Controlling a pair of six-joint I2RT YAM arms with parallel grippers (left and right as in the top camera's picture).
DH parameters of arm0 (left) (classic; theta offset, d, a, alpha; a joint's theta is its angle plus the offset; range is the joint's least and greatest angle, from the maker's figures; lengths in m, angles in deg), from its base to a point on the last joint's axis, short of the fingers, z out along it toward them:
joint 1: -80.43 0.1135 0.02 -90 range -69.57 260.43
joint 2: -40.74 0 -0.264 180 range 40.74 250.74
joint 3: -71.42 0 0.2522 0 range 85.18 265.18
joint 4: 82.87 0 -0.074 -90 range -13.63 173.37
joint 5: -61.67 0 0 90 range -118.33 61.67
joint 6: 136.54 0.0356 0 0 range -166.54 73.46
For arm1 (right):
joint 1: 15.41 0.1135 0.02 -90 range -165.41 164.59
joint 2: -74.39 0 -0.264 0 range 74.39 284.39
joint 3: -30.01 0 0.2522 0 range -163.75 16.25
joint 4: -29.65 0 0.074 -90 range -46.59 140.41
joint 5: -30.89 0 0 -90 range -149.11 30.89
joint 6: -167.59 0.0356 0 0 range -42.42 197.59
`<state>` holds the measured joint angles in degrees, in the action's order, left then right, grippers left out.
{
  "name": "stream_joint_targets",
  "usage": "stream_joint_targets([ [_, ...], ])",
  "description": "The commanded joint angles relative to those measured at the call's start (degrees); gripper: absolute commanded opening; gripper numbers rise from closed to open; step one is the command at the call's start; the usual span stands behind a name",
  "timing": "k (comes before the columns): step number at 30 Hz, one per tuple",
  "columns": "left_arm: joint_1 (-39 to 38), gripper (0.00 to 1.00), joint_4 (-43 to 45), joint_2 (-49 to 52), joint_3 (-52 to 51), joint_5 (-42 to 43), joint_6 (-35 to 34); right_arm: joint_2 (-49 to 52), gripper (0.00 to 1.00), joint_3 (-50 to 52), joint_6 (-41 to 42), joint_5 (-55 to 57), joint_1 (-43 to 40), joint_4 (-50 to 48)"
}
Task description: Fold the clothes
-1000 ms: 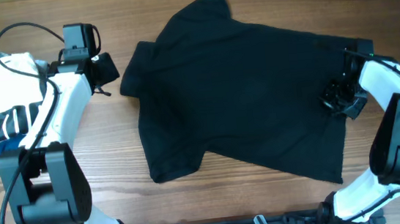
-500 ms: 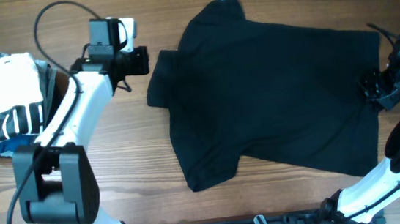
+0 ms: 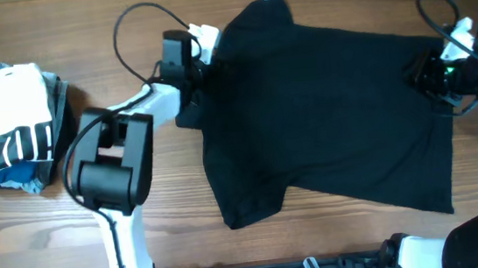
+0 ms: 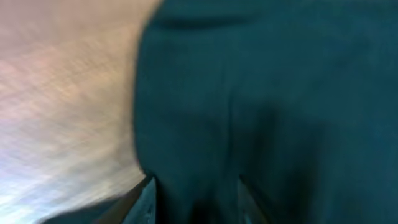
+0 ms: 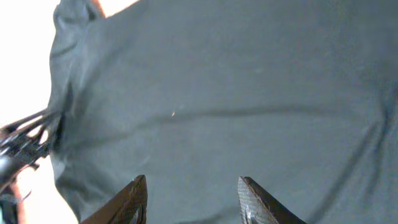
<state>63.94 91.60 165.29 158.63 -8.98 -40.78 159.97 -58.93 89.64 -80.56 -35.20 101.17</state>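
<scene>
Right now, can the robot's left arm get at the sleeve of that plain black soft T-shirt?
Probably yes. The left hand sits at the sleeve edge of the plain black soft T-shirt, nothing between them. Its wrist view is too blurred to show a grip.

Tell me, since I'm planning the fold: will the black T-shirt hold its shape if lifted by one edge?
Probably not: the black T-shirt lies flat and thin, so it should droop. Its creases suggest pushing would bunch it, not slide it.

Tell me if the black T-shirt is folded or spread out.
Spread out. The black T-shirt lies flat on the table, most of its outline showing, with nothing visibly doubled over.
</scene>
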Motion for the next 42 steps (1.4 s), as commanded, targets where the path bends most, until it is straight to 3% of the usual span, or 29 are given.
stream_joint_targets([
  [1, 0.02, 0.31, -0.33, 2.54, 0.02, -7.5, -0.04, -0.07, 0.47, -0.13, 0.15, -0.37, 3.06, 0.09],
  [4, 1.38, 0.2, -0.94, 3.08, 0.02, -19.56, -3.54, -0.07, 0.47, -0.13, 1.95, 3.34, 5.38, 0.24],
  [6, 3.19, 0.2, -1.14, 3.08, 0.02, -27.08, -7.02, -0.07, 0.48, -0.13, 2.05, 5.42, 6.51, 0.63],
  [12, 9.92, 0.19, -5.38, 2.01, 0.2, -25.14, -8.39, 0.22, 0.49, -0.11, 3.23, 8.61, 6.86, 1.46],
  [14, 10.25, 0.28, -6.16, 0.0, 0.2, -22.23, -8.37, 0.52, 0.51, -0.11, 3.23, 8.63, 6.88, 1.22],
  [17, 10.19, 0.57, -8.37, -7.67, 0.2, -20.46, -8.37, 2.58, 0.6, -0.11, 6.8, 14.08, 6.86, 1.84],
  [19, 10.4, 0.7, -10.54, -12.04, 0.2, -20.48, -8.37, 4.09, 0.63, 0.0, 8.0, 15.93, 6.86, 2.82],
  [22, 11.52, 0.74, -17.7, -20.2, 0.2, -20.44, -8.46, 6.86, 0.62, 2.6, 8.41, 16.37, 6.71, 2.03],
  [23, 11.93, 0.75, -20.76, -22.58, 0.2, -20.46, -9.29, 7.74, 0.59, 4.0, 8.83, 16.52, 6.71, 1.36],
  [25, 13.2, 0.74, -31.78, -29.97, 0.2, -18.91, -10.97, 11.02, 0.36, 9.57, 9.18, 16.55, 6.21, -3.41],
  [30, 13.4, 0.54, -49.9, -34.91, 0.17, -14.93, -11.52, 17.4, 0.12, 16.33, 12.63, 17.46, 5.18, -10.38],
  [38, 13.4, 0.52, -63.19, -32.35, -0.55, -13.68, -13.99, 23.39, 0.05, 19.08, 15.98, 22.47, 0.26, -20.09],
  [42, 13.38, 0.57, -63.76, -32.28, -3.93, -8.33, -13.94, 22.58, 0.04, 13.81, 12.57, 21.09, -4.76, -16.81],
])
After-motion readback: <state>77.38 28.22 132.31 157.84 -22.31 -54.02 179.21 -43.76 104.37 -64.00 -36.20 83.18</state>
